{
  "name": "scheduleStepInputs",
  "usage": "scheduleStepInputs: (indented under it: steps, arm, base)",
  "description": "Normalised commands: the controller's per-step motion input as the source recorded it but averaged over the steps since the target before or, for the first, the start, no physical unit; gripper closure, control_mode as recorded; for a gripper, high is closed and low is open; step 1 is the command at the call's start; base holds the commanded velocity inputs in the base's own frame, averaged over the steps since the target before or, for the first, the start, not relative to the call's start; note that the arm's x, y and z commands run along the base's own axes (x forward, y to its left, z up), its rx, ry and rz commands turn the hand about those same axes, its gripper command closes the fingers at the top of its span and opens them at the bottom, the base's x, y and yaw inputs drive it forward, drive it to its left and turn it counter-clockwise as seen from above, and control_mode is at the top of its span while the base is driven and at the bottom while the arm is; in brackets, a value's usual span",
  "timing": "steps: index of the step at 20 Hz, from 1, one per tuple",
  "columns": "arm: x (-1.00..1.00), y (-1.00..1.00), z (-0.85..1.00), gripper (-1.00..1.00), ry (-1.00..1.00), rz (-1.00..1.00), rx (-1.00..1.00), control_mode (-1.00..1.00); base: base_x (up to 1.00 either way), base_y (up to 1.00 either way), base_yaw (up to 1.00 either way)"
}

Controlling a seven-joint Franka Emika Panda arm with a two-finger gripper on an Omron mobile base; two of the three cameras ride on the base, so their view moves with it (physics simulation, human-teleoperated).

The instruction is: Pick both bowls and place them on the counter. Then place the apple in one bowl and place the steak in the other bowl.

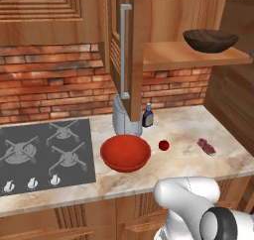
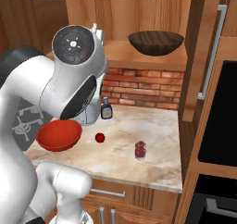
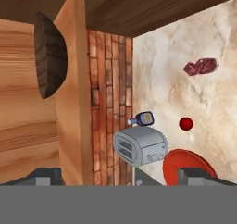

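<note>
Risk lay ahead: my gripper [image 3: 113, 174], jaws wide and empty, could knock the brown bowl [image 3: 50, 55] off its shelf [image 3: 71, 79].

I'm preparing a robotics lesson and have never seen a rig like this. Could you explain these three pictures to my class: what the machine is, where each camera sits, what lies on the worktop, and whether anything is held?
The machine is a white robot arm in a simulated kitchen. Two pictures come from cameras behind the arm, to its left and right. The third looks along its end effector, whose jaws stand wide open and hold nothing.

On the marble counter lie a red bowl, a small apple and a steak, with a toaster and a bottle by the brick wall. A stovetop sits at the left. The dark brown bowl is on a wooden shelf above the counter.
</note>
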Motion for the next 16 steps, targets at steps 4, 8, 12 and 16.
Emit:
scheduleStepInputs:
  steps: [4,8,12,16]
  arm:
    - [0.26,-0.11,0.0,-1.0,-0.18,0.0,0.0,-1.0]
    - [0.25,-0.15,0.2,-1.0,0.0,-0.02,0.0,-1.0]
    - [0.25,-0.17,0.18,-1.0,0.05,-0.04,0.0,-1.0]
    - [0.29,-0.25,0.07,-1.0,0.03,0.0,0.0,-1.0]
  base:
    - [0.0,0.0,0.0]
    - [0.0,0.0,0.0]
    - [0.0,0.0,0.0]
    - [0.0,0.0,0.0]
